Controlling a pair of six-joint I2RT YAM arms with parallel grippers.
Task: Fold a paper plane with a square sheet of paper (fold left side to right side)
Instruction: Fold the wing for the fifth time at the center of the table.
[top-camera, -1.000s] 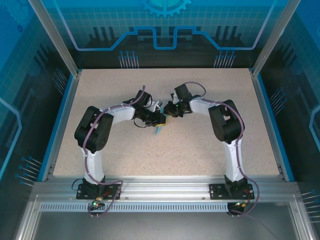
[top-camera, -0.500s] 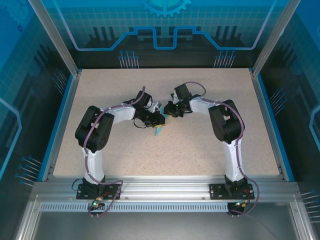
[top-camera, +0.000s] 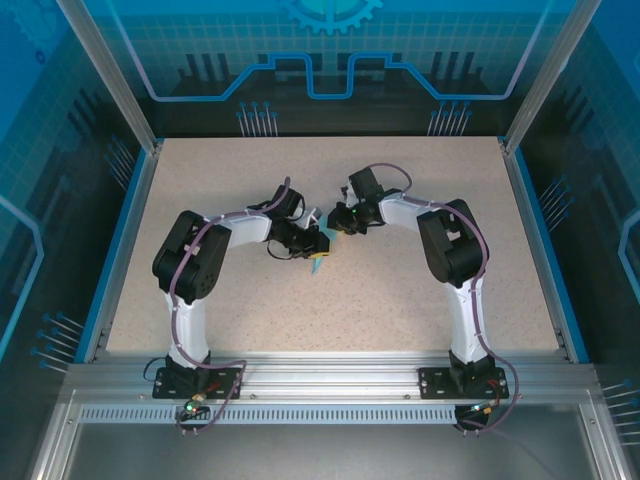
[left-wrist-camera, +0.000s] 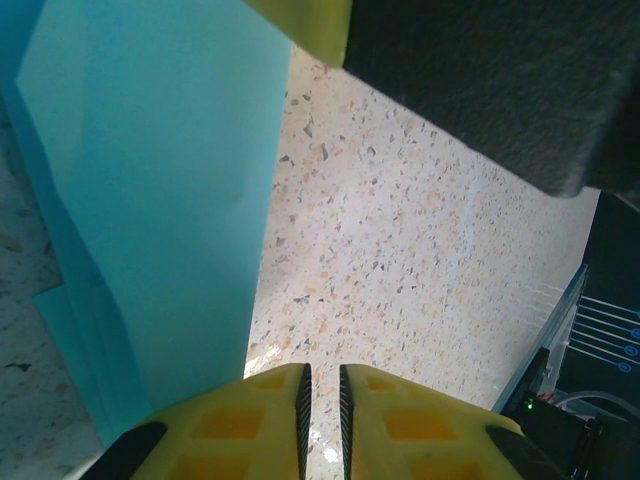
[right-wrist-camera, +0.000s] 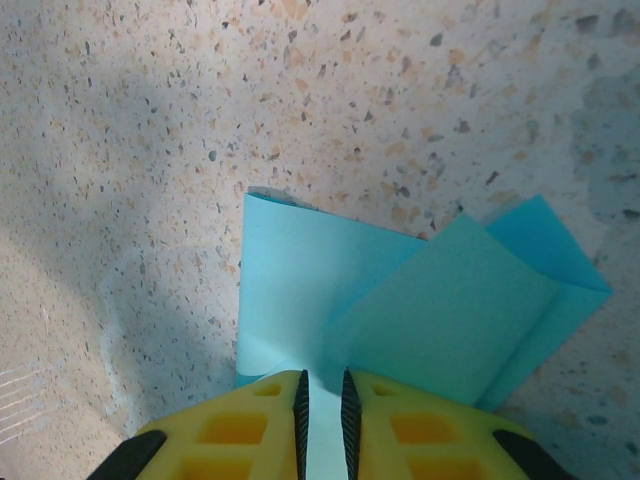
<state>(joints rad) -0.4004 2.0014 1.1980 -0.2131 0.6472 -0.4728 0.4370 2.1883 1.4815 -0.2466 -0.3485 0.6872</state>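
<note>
Since a second ago the left hand has crept a touch away from the right hand, its elbow swinging slightly inward, and the folded blue paper under them shows brighter.

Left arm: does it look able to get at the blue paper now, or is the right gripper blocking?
Probably yes. The left gripper sits at the edge of the blue paper, bare table between its nearly closed jaws. The right gripper is over the paper opposite; close, but not blocking.
</note>
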